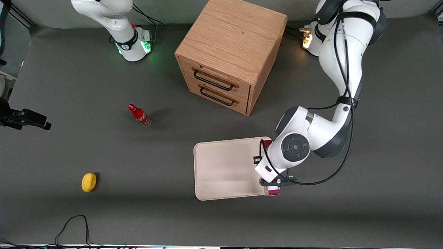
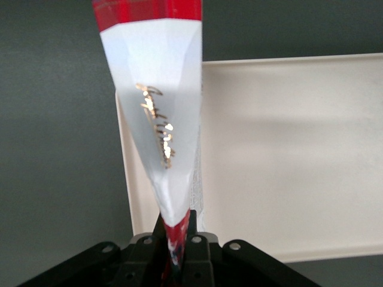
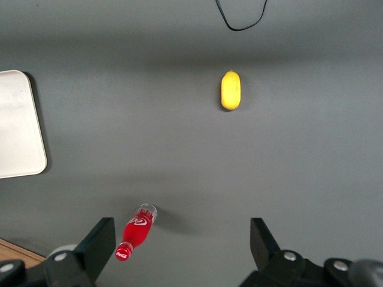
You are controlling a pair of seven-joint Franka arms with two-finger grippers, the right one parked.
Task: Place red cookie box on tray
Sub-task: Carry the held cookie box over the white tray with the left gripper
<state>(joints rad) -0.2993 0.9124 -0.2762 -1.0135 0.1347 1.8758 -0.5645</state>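
The gripper (image 2: 175, 254) is clenched on the red cookie box (image 2: 160, 119), its two dark fingers (image 2: 194, 254) pinching the thin carton at its red end; in the left wrist view the box runs away from the fingers as a long narrow wedge, white over most of its length with gold script lettering, and red again at the end away from the fingers. The box is held in the air above the tray (image 1: 225, 166), over the tray's edge that faces the working arm's end of the table; part of the white face overlaps the cream surface and part overlaps the grey table (image 1: 104, 207) just beside the rim. In the front view the working arm's wrist covers most of the carton; only a small red end shows beneath the wrist at the tray's corner nearest the front camera, and a sliver of red shows above the wrist, over the tray's rim.

The tray lies flat on the table, nearer the front camera than the wooden drawer cabinet (image 1: 228, 52); the cabinet has two drawers with dark handles. A small red bottle (image 1: 139, 115) stands well apart from the tray, toward the parked arm's end; a yellow lemon-like object (image 1: 89, 182) lies still farther from the tray toward that end, nearer the front camera than the bottle.
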